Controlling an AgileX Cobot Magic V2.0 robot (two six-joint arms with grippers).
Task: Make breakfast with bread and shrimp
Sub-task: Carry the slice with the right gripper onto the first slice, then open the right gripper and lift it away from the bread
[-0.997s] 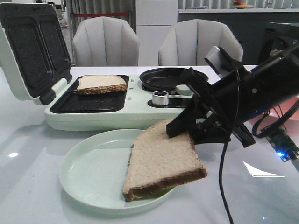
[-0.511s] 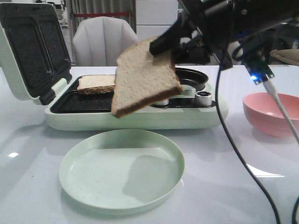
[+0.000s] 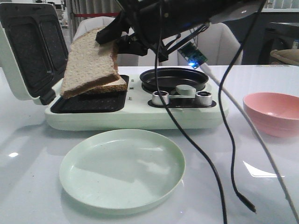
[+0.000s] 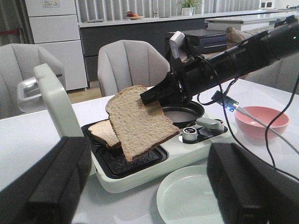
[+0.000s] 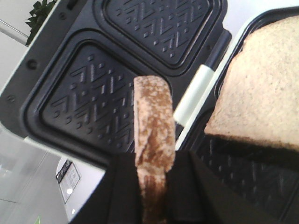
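My right gripper (image 3: 112, 36) reaches in from the upper right and is shut on one slice of bread (image 3: 88, 60), holding it tilted just above the left grill plate of the pale green sandwich maker (image 3: 140, 116). The right wrist view shows that slice edge-on, its brown crust (image 5: 152, 135) pinched in the gripper (image 5: 154, 198). The other bread slice (image 3: 120, 86) lies flat on the far half of the grill plate, partly behind the held one. My left gripper (image 4: 149, 196) hangs open and empty, back from the maker. The shrimp are out of view.
An empty pale green plate (image 3: 121, 168) sits in front of the maker. The maker's lid (image 3: 28, 46) stands open at the left. A round black pan (image 3: 173, 78) and two knobs occupy its right half. A pink bowl (image 3: 273, 112) stands at the right. Black cables (image 3: 223, 140) dangle over the table.
The right gripper lifted the bread slice off the green plate and carried it up and left, to just over the sandwich maker's left grill plate. The plate is now empty.
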